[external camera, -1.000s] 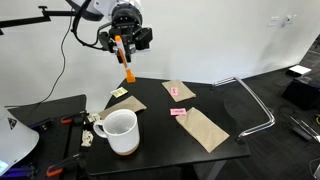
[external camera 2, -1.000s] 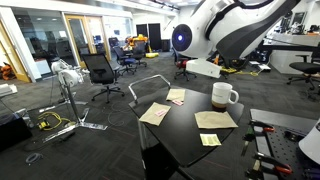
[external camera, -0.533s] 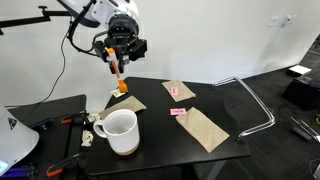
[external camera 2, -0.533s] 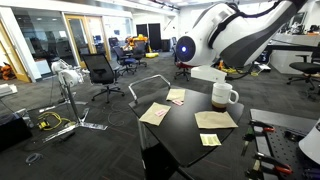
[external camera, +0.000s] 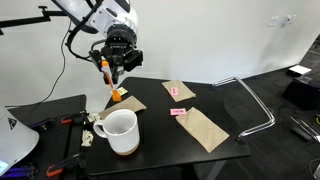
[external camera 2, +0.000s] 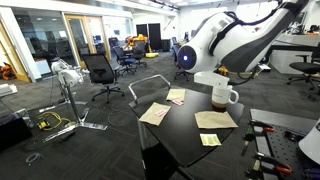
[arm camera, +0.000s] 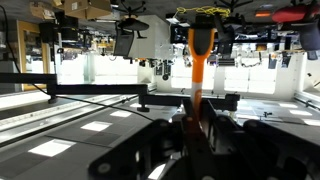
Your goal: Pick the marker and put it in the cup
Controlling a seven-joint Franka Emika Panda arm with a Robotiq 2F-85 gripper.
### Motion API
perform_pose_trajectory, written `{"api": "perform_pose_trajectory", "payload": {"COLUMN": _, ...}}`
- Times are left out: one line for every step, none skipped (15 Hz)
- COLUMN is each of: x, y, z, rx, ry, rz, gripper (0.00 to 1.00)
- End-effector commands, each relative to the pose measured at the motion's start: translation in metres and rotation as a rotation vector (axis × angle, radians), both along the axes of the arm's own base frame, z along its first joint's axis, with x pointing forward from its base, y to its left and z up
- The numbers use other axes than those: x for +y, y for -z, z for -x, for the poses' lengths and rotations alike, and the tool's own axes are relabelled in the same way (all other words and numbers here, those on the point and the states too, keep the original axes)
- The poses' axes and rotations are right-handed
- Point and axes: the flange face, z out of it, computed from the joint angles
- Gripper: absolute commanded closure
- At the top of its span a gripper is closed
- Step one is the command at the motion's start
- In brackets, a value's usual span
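My gripper (external camera: 113, 68) is shut on the marker (external camera: 117, 94), a thin orange stick that hangs down from the jaws, tilted, above the far left part of the black table (external camera: 165, 140). The cup (external camera: 120, 130), a large white mug with a brownish base, stands upright near the table's front left, nearer the camera than the marker's tip and below it. In the wrist view the marker (arm camera: 197, 55) stands out straight between my two dark fingers (arm camera: 195, 125). The cup (external camera 2: 222, 96) also shows under the white arm (external camera 2: 245, 35) in an exterior view.
Brown paper pieces lie on the table (external camera: 178, 90) (external camera: 205, 128) (external camera: 128, 103). A small pink object (external camera: 179, 112) lies between them. An orange-and-black tool (external camera: 68, 121) lies left of the cup. A metal handle is fixed to the edge of the table.
My gripper has moved down and to the left with the marker still in it, so the marker's tip is now closer to the table and the cup.
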Motion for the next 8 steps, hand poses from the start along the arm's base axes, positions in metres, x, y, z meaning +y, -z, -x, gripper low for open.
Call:
{"api": "perform_pose_trajectory", "payload": {"x": -0.006, "y": 0.012, "z": 0.004, "rx": -0.01, "ry": 0.036, "rz": 0.007, "gripper": 0.97}}
{"api": "perform_pose_trajectory", "payload": {"x": -0.007, "y": 0.015, "z": 0.004, "rx": -0.011, "ry": 0.04, "rz": 0.008, "gripper": 0.97}}
{"api": "perform_pose_trajectory", "payload": {"x": -0.008, "y": 0.018, "z": 0.004, "rx": -0.006, "ry": 0.044, "rz": 0.01, "gripper": 0.97}}
{"api": "perform_pose_trajectory", "payload": {"x": -0.009, "y": 0.021, "z": 0.005, "rx": 0.0, "ry": 0.046, "rz": 0.01, "gripper": 0.97}}
{"api": "perform_pose_trajectory", "payload": {"x": -0.01, "y": 0.024, "z": 0.005, "rx": 0.003, "ry": 0.046, "rz": 0.007, "gripper": 0.97}}
{"api": "perform_pose_trajectory", "payload": {"x": -0.011, "y": 0.027, "z": 0.004, "rx": 0.005, "ry": 0.045, "rz": 0.003, "gripper": 0.97}}
{"api": "perform_pose_trajectory", "payload": {"x": -0.011, "y": 0.03, "z": 0.003, "rx": 0.007, "ry": 0.042, "rz": 0.0, "gripper": 0.97}}
{"api": "perform_pose_trajectory", "payload": {"x": -0.011, "y": 0.034, "z": 0.002, "rx": 0.007, "ry": 0.037, "rz": -0.007, "gripper": 0.97}}
